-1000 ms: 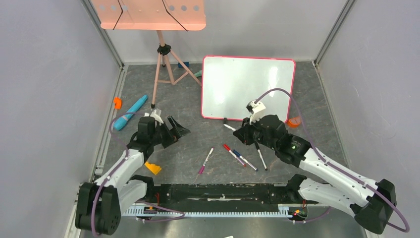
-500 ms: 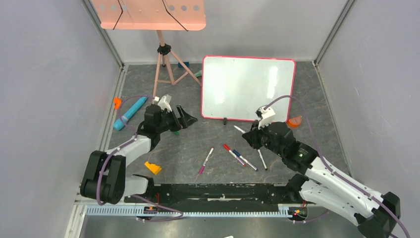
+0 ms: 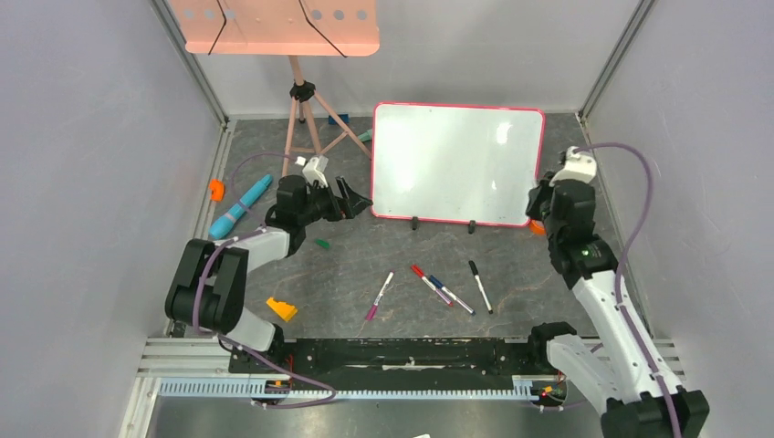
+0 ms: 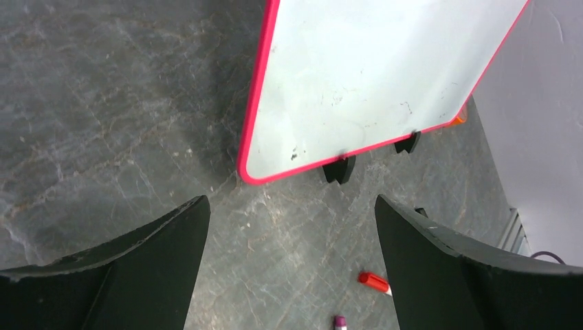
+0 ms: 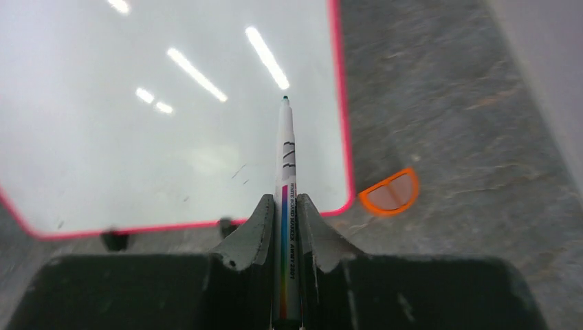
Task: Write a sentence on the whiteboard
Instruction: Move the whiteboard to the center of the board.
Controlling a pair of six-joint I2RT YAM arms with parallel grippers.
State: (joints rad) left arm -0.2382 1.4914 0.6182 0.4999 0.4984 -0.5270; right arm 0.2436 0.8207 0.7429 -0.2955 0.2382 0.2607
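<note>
**A:** Looking at the right gripper (image 5: 282, 206), what has it got?

**B:** It's clenched on a green marker (image 5: 284, 155) with the cap off. The tip points at the whiteboard (image 5: 158, 117), close to the right side of its frame. I can't tell whether the tip touches.

**A:** Where's the board?

**B:** It stands on its black feet (image 4: 339, 168) toward the back of the grey table (image 3: 365, 265), between the two grippers. Its face shows glare and a few faint specks.

**A:** And the left gripper (image 4: 290, 206)?

**B:** Released, with its jaws wide apart, just beside the board's lower left corner.

**A:** Anything else?

**B:** Loose markers (image 3: 422, 278) lie in front of the board, and an orange half-disc (image 5: 390, 192) sits by its lower right corner.
</note>
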